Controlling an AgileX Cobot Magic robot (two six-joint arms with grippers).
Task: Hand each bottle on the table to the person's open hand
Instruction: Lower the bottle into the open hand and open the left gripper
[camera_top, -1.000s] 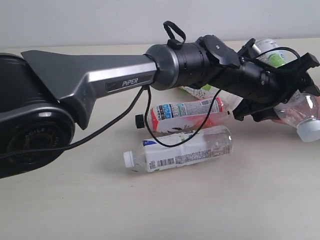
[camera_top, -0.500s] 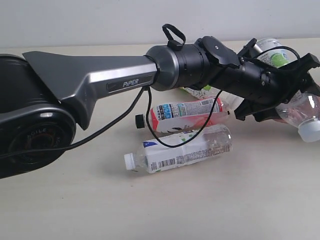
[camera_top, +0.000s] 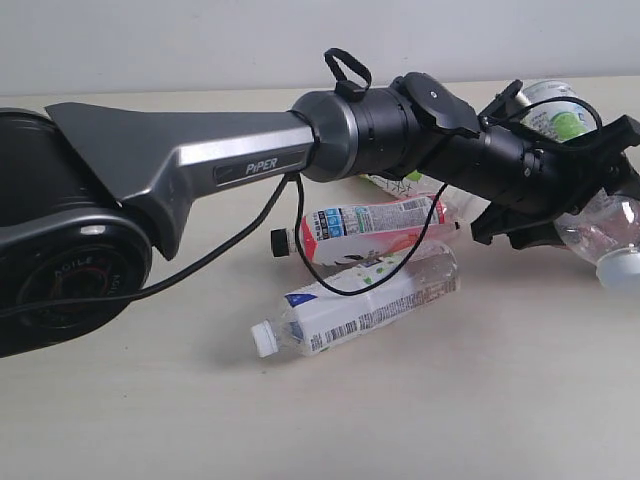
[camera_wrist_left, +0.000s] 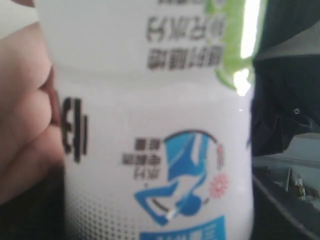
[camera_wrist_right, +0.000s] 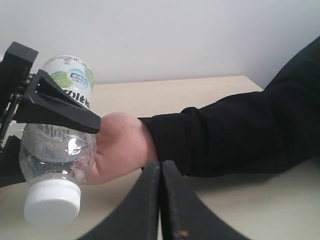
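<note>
Left pincer (camera_top: 585, 185) reaches far across to the right side of the bench (camera_top: 450, 400), its jaws spread wide, one on either side of a green-apple bottle (camera_top: 562, 112). The bottle lies tilted between them with its white cap pointing down and outward. Its clear body rests on the person's open hand (camera_wrist_right: 120, 145), which comes in palm-up from a dark sleeve (camera_wrist_right: 225, 135). Any contact between the jaws and the plastic cannot be made out. The left wrist view shows only the label, very close, with the hand's skin beside it. Right pincer (camera_wrist_right: 159, 167) points toward the hand and sleeve, its jaws closed together on nothing. Three more bottles lie on their sides on the bench, under and just in front of the left arm. They are a red-and-white bottle (camera_top: 375, 225) with a black cap, a white-labelled bottle (camera_top: 370, 305) with a white cap just in front of it, and a second green-apple bottle (camera_top: 400, 183) mostly hidden behind the arm.
</note>
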